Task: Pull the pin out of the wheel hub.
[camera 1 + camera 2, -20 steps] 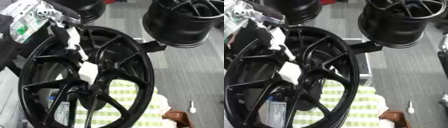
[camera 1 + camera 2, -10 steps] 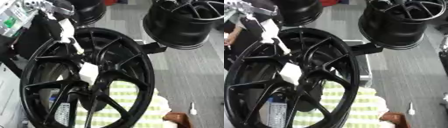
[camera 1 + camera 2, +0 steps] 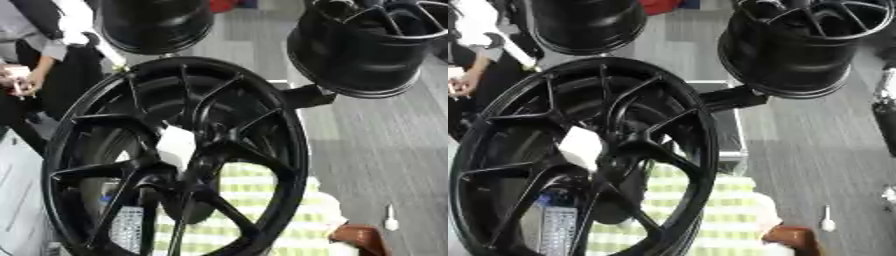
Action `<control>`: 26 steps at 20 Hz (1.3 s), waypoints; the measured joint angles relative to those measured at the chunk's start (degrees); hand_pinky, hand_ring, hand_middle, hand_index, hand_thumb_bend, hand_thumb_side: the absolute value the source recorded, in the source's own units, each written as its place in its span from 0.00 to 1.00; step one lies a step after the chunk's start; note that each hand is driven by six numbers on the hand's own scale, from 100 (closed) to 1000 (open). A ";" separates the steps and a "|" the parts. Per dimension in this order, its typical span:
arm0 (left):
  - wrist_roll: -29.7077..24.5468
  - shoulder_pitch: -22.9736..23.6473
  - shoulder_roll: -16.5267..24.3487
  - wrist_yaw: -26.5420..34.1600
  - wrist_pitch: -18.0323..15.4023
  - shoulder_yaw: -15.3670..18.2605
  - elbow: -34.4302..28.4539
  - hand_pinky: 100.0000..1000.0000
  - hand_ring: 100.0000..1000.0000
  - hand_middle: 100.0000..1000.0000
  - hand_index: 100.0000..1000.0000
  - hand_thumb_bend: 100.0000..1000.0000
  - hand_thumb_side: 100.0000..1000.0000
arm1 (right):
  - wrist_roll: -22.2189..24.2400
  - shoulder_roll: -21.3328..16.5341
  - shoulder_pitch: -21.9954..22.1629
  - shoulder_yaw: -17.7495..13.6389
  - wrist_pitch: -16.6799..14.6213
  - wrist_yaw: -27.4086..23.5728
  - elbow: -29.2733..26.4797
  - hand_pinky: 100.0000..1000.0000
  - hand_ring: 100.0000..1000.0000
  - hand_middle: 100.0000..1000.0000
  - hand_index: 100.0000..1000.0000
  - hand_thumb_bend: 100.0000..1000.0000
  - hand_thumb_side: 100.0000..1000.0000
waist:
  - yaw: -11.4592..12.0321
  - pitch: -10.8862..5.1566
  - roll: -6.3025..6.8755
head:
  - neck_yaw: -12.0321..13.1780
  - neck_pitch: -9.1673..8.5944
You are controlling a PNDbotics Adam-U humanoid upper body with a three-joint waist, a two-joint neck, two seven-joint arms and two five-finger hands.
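Lying flat, the black wheel hub (image 3: 175,155) fills both views; both hands partly show.

Spokes of wheel hub (image 3: 179,160) leave wide gaps (white piece (image 3: 176,145) blocks one) — grey floor (image 3: 385,150) open.

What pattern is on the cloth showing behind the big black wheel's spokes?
Pale green and white checks on the cloth, clearest in the left eye view through the large black spoked wheel.
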 measured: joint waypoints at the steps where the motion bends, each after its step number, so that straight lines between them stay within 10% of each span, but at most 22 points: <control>1: -0.01 0.69 1.06 -0.11 0.69 1.36 0.62 0.49 0.18 0.17 0.48 0.00 0.13 | -0.15 -0.02 0.18 -0.09 0.05 0.12 0.00 0.70 0.76 0.72 0.77 0.00 0.62 | 0.13 0.00 0.12 | -0.14 0.00; 11: 4.27 9.85 9.09 -4.16 8.38 14.47 8.79 0.51 0.25 0.24 0.51 0.00 0.13 | -0.62 -0.06 0.29 -0.21 0.16 0.52 0.00 0.70 0.76 0.72 0.77 0.00 0.62 | 0.08 0.16 -0.18 | -0.83 -0.25; 17: 5.72 12.86 8.96 -3.17 7.81 14.96 10.40 0.69 0.63 0.56 0.73 0.00 0.41 | -0.54 -0.01 0.08 -0.18 0.16 0.52 0.00 0.70 0.76 0.72 0.77 0.00 0.62 | -0.29 0.43 -1.24 | -0.74 -0.44; 20: 5.06 13.62 8.91 -1.65 6.81 14.20 10.44 0.88 0.87 0.83 0.87 0.21 0.67 | -0.51 0.04 -0.26 -0.18 0.14 0.52 0.00 0.70 0.76 0.72 0.77 0.00 0.62 | -0.29 0.71 -1.50 | -0.57 -0.38; 26: 5.88 14.46 8.91 -3.44 7.12 13.78 11.37 0.92 0.91 0.90 0.89 0.27 0.66 | -0.29 0.05 -0.52 -0.17 -0.07 0.41 0.00 0.70 0.76 0.72 0.78 0.00 0.62 | -0.33 0.78 -1.63 | -0.09 -0.37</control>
